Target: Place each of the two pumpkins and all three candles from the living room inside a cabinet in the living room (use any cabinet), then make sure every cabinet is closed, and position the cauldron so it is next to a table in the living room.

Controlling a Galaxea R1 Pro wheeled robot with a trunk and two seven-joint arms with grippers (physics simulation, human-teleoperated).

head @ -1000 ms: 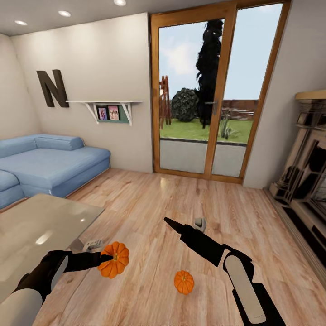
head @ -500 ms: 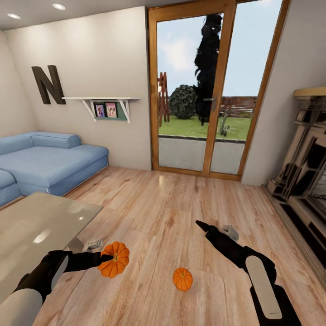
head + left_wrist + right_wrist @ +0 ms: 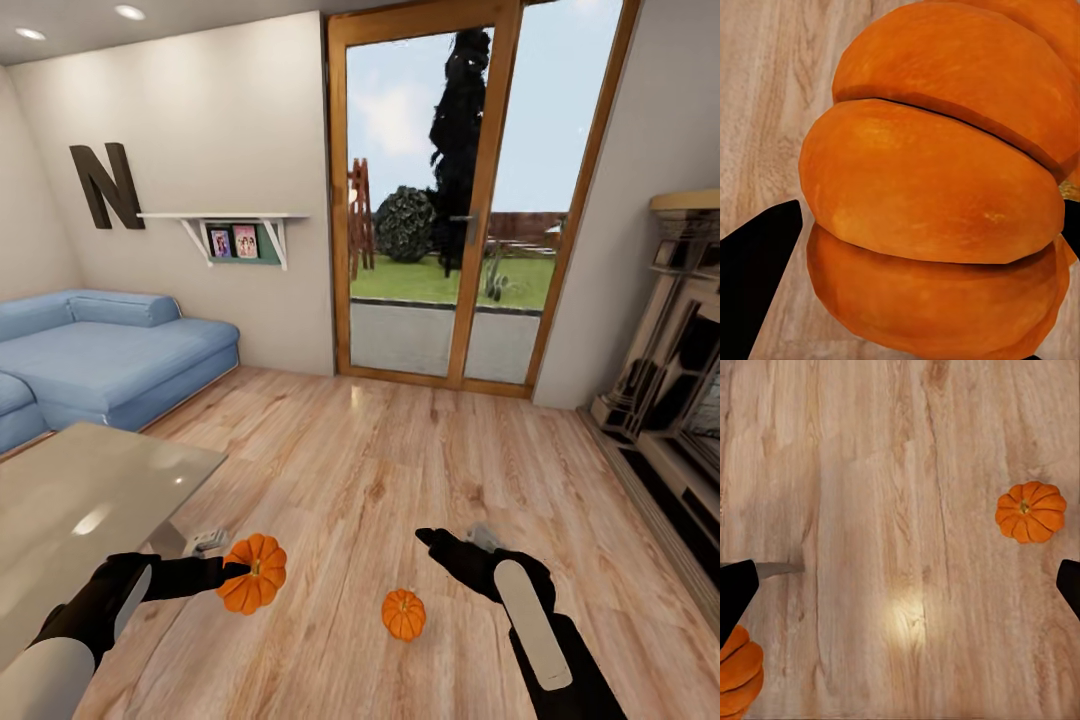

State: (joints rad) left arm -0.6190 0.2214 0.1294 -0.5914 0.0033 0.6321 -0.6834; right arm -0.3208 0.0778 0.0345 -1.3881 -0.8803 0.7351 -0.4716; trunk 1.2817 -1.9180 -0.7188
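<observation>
From the head camera, the left gripper [image 3: 238, 572] clamps the larger ribbed orange pumpkin [image 3: 254, 586] above the pale wood plank floor [image 3: 330, 470]; a loose hold could drop it. The smaller orange pumpkin [image 3: 403, 614] sits on the floor beneath the open right gripper [image 3: 427, 540]. The left wrist camera shows the held pumpkin [image 3: 937, 202] between black fingers [image 3: 757, 262]. The right wrist camera shows the smaller pumpkin [image 3: 1030, 512] off-centre, so a descent could miss.

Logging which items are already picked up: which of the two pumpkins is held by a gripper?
The larger pumpkin, gripped by the left gripper beside the glass table. The smaller pumpkin lies free on the wooden floor.
</observation>
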